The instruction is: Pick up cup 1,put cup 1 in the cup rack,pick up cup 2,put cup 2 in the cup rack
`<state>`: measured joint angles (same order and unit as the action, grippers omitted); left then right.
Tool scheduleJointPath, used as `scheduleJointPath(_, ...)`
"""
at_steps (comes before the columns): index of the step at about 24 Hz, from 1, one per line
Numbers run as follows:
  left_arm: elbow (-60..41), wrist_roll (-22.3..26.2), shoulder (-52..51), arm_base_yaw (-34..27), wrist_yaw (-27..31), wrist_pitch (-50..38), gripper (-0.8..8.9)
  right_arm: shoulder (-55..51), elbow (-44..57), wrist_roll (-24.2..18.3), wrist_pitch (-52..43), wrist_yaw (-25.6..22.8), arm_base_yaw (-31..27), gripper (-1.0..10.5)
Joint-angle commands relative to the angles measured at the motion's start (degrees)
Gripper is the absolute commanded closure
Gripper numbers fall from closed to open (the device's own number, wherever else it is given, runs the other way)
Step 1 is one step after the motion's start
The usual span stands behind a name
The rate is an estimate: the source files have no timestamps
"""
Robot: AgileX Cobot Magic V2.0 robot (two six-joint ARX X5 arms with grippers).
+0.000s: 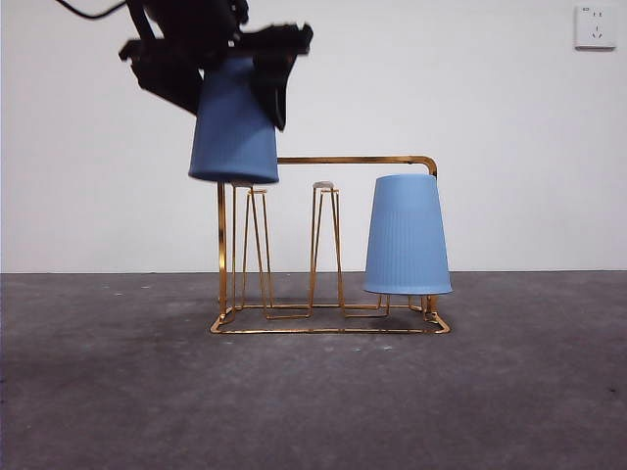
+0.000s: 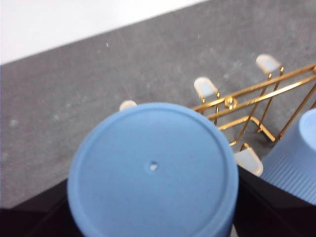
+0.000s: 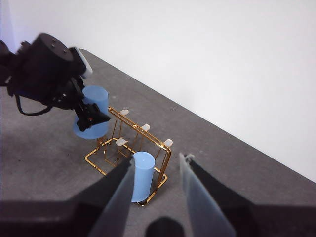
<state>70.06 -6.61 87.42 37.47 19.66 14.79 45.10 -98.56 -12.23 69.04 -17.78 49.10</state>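
My left gripper [image 1: 231, 61] is shut on an upside-down blue cup [image 1: 233, 127] and holds it tilted just above the left prongs of the gold wire cup rack [image 1: 338, 160]. The cup's rim is at the level of the pale prong tips. In the left wrist view the cup's base [image 2: 153, 168] fills the lower middle of the frame, with the rack [image 2: 256, 94] beyond it. A second blue cup [image 1: 408, 235] sits upside down on the rack's right prongs. My right gripper [image 3: 158, 158] is open and empty, high above the table away from the rack [image 3: 101, 165].
The rack stands on a dark grey table [image 1: 118, 392] in front of a white wall. A wall socket [image 1: 596, 26] is at the top right. The rack's middle prongs [image 1: 324, 186] are bare.
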Motion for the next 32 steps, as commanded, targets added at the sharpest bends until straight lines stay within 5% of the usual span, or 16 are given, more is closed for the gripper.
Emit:
scheduleJointPath(1,-0.26,-1.16,1.07,-0.44,-0.48,-1.14,8.21,0.00,0.15,0.68,-0.04,-0.09,0.02,7.8)
scheduleJointPath(22,-0.26,-4.85,11.74,-1.42,-0.59,-1.97,8.21,0.00,0.15,0.66,0.04,-0.07,0.02,7.8)
scheduleJointPath(32,-0.26,-6.91,12.90,-2.25,-0.59,4.79,8.17,0.00,0.15,0.63,0.07,-0.04,0.02,7.9)
